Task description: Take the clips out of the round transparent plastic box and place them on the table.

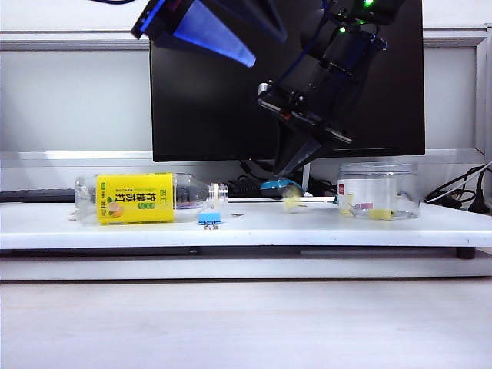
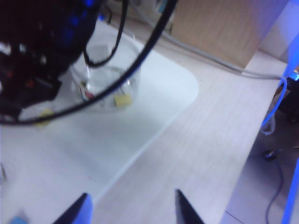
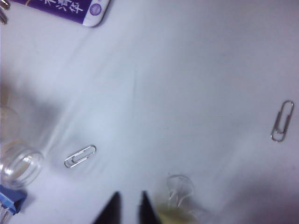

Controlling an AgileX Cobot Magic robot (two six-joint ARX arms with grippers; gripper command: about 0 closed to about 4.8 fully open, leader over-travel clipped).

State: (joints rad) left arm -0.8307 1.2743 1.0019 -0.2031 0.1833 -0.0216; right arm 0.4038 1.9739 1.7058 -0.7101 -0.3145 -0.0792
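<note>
**Right arm low, left arm high**

The right pincer points steeply down from a dark, angled wrist, its tips well clear of the tabletop — fingers parted by only a narrow gap, nothing visibly between them. The left pincer hangs well above the tabletop's rounded corner, its blue-lit fingers spread wide and empty — the arm tilted downward.

The left gripper hangs with jaws apart over the white surface edge; the round transparent plastic box holds a yellow clip near its rounded corner.
</note>
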